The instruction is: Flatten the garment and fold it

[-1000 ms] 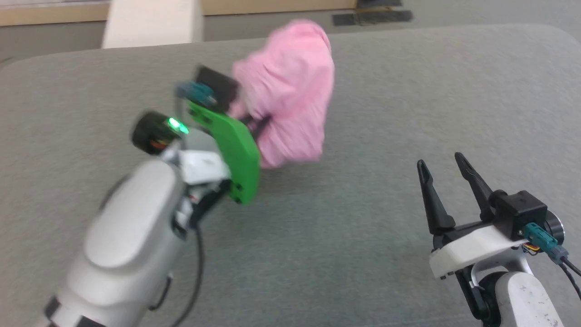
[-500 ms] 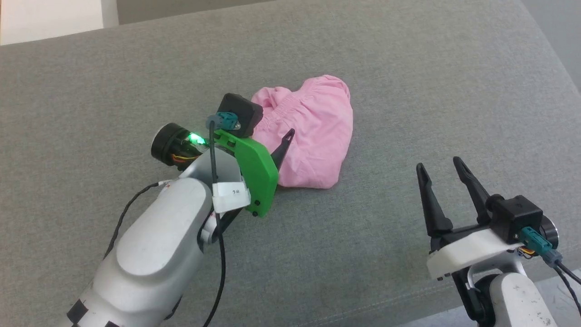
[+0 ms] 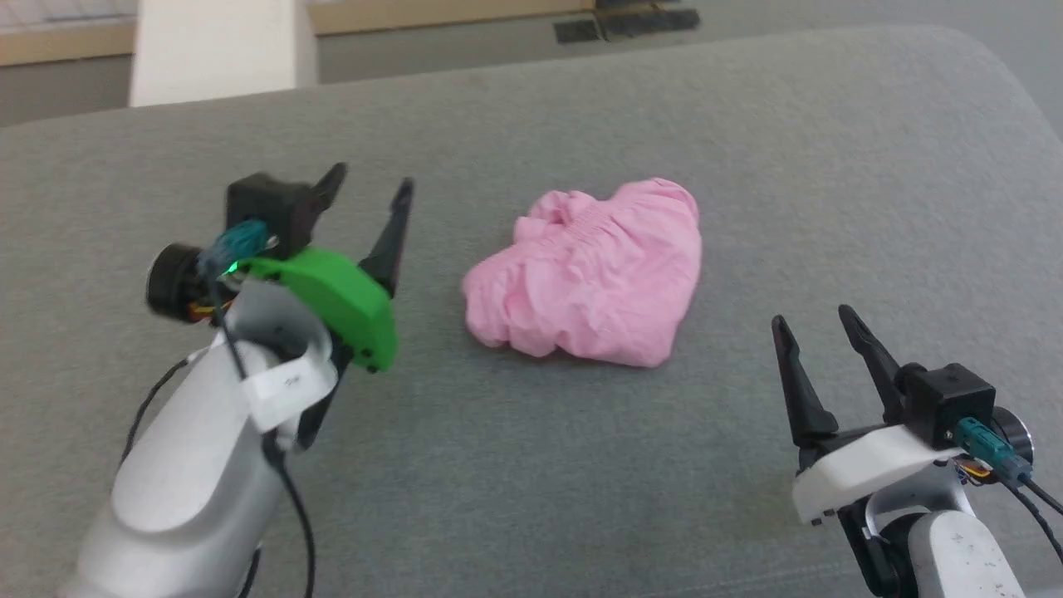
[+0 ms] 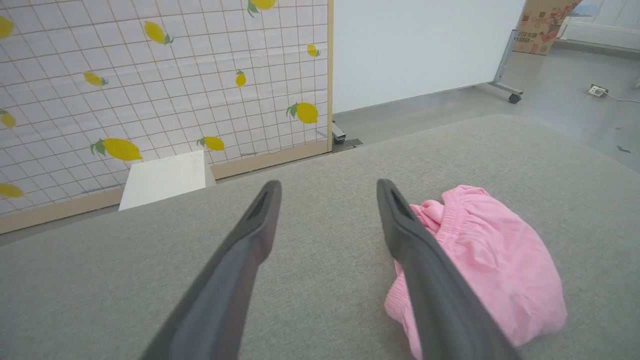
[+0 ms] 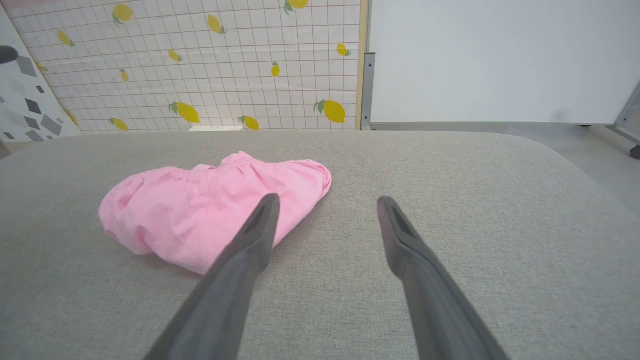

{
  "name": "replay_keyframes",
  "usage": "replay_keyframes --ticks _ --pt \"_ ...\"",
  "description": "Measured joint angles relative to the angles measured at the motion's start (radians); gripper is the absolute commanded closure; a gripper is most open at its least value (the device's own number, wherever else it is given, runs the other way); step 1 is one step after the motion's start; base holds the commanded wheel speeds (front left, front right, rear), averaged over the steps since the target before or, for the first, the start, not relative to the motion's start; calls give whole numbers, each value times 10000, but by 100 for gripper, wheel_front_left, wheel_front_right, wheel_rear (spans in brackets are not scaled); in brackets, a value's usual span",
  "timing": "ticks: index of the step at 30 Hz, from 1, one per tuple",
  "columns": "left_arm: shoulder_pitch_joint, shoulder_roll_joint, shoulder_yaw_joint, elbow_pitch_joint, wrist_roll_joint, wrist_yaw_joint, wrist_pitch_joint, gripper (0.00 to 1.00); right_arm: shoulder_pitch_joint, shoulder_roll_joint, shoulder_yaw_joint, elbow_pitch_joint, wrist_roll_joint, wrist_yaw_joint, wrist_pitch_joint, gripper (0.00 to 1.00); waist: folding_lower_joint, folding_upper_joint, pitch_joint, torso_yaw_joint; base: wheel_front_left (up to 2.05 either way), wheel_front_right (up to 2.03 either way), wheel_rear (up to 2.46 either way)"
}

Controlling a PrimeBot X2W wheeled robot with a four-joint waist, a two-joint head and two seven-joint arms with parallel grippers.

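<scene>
As the head view presents it, I find the garment (image 3: pixel 585 278) lying in a crumpled pink heap on the grey padded surface (image 3: pixel 747 108), roughly midway between the two arms. Its gathered waistband runs along the far side of the heap, bunched and curved. The cloth is wrinkled throughout, with no flat or squared edge.

The left gripper (image 3: pixel 372 178) stands to the left of the heap with bare surface between them. Its fingers are spread wide and carry nothing. The left wrist view agrees: grey surface shows between the two fingers, and the shorts lie to the right of them, partly hidden behind one finger.

The right gripper (image 3: pixel 811 317) sits at the lower right, nearer the robot than the garment and apart from it. Its fingers are likewise spread wide and empty. In the right wrist view the heap lies ahead and to the left of that pair.

Beyond the far edge I note a lemon-patterned panel (image 4: pixel 150 75), a white board (image 5: pixel 500 60) and a white block (image 4: pixel 165 177).
</scene>
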Motion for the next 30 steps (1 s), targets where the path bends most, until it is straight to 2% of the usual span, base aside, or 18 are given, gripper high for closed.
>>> replay_keyframes --ticks 7,12,18,30 --pt "1474 575 380 -802 13 533 -857 0 354 -79 -224 -316 21 0 261 0 0 0 -610 930 0 0 0" --pt "2538 648 81 -1308 431 844 -1371 0 589 -121 -267 -453 90 0 391 0 0 0 -961 1445 0 0 0" --pt "3682 602 -67 -1586 648 1423 -1894 0 633 -134 -182 -523 119 0 468 0 0 0 -1369 1753 0 0 0" --pt "4204 646 -426 -1841 834 1465 -2115 0 816 -102 -81 -585 121 0 522 0 0 0 -1418 1857 0 0 0"
